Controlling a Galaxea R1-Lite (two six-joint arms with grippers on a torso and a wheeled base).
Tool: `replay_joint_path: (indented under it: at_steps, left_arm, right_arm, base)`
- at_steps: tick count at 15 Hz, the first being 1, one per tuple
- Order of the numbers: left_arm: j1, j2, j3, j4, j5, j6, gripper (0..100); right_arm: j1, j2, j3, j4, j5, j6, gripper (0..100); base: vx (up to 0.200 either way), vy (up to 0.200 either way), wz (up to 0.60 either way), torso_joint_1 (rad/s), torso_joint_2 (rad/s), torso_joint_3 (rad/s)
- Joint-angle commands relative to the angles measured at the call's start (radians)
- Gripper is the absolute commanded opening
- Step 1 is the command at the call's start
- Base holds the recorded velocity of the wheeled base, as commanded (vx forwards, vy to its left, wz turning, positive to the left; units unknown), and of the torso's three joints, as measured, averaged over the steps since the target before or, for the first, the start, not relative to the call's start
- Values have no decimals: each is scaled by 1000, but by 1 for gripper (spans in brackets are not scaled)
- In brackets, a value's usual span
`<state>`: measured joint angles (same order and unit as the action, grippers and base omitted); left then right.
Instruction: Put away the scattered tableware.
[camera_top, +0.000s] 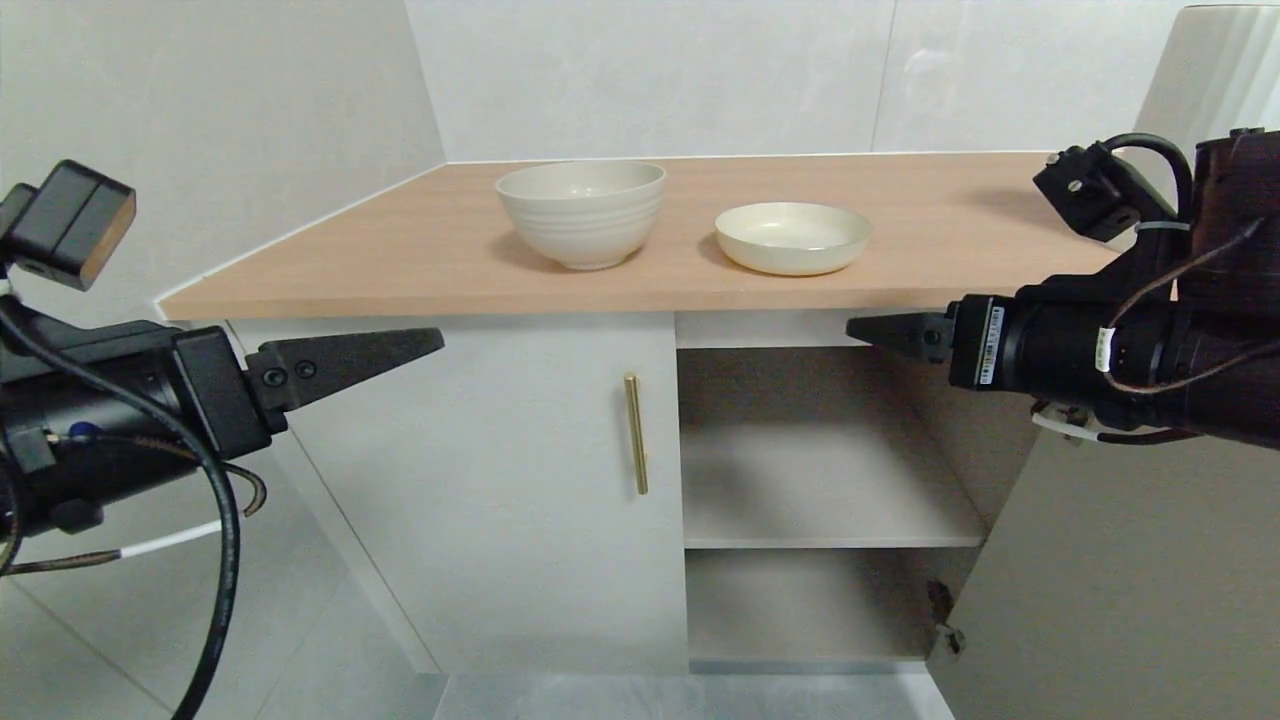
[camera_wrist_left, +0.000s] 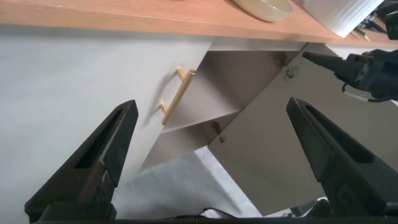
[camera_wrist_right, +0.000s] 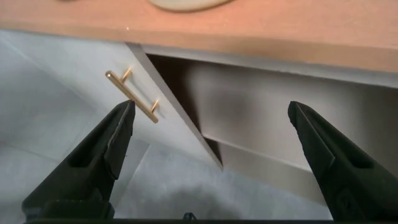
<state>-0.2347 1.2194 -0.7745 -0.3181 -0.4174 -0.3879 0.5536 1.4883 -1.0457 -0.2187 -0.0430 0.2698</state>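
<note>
You have the cabinet squarely ahead, its left door shut and its right side standing open. Its wooden countertop runs across the top of the cabinet into the corner of the walls. The cabinet's right door is swung out toward you, baring a shelf inside with a lower space beneath it.

Your left gripper hangs in front of the cabinet's shut door, below the countertop's edge. Its fingers are spread wide with nothing between them. Your right gripper is level with the top of the cabinet's open compartment, just under the countertop's front edge. Its fingers are likewise spread wide and hold nothing.

The tableware sits on top of the cabinet. A deep ribbed bowl stands upright above the shut door, and a shallow dish sits beside it above the open compartment. The two are near each other but apart. A slim gold handle stands upright on the shut door's edge nearest the opening.
</note>
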Motion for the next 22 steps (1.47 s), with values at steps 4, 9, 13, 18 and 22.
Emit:
replay_joint_path:
  at_steps: [4, 9, 13, 18, 22]
  left_arm:
    - [0, -8, 0, 1, -1, 1, 100]
    - [0, -6, 0, 1, -1, 1, 100]
    - [0, 2, -2, 1, -3, 0, 100]
    - [0, 3, -2, 1, -3, 0, 100]
    - [0, 6, -2, 1, -3, 1, 100]
  right_arm:
    - [43, -31, 1, 2, 6, 43, 100]
    - [43, -42, 53, -44, 8, 40, 100]
    - [43, -56, 75, -91, 11, 39, 100]
    - [45, -89, 116, -94, 63, -17, 100]
    - [45, -88, 121, -94, 63, -17, 100]
  base:
    - [0, 0, 0, 0, 0, 0]
    - [0, 0, 0, 0, 0, 0]
    - [0, 0, 0, 0, 0, 0]
    - [0, 0, 0, 52, -154, -96]
    - [0, 0, 0, 123, -400, -273]
